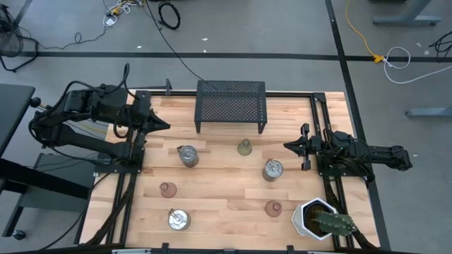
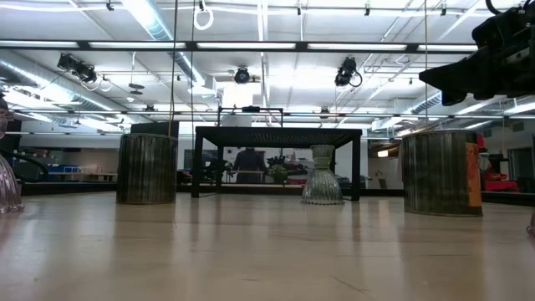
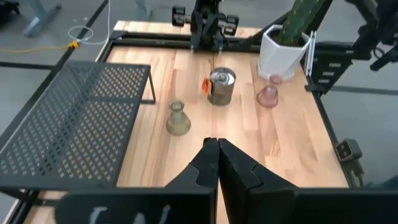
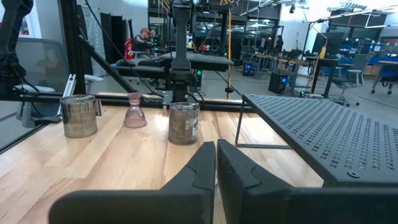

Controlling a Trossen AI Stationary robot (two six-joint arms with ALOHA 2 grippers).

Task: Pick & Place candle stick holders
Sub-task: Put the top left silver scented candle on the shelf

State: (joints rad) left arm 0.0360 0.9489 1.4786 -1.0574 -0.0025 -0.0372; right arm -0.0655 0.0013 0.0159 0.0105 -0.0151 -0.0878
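at opposite worktop (image 1: 233,212) edges, the left end effector (image 1: 165,125) and right end effector (image 1: 288,146) sit closed, empty. six candle stick holders (image 1: 272,169) stand apart between them. only the high view shows all six.

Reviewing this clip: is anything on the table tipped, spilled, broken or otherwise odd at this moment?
Nothing stands out. All six candle stick holders stand upright on the table, apart from one another, among them the olive-green one. The black mesh rack sits square at the back and the cactus pot is upright. Left gripper and right gripper are shut, holding nothing.
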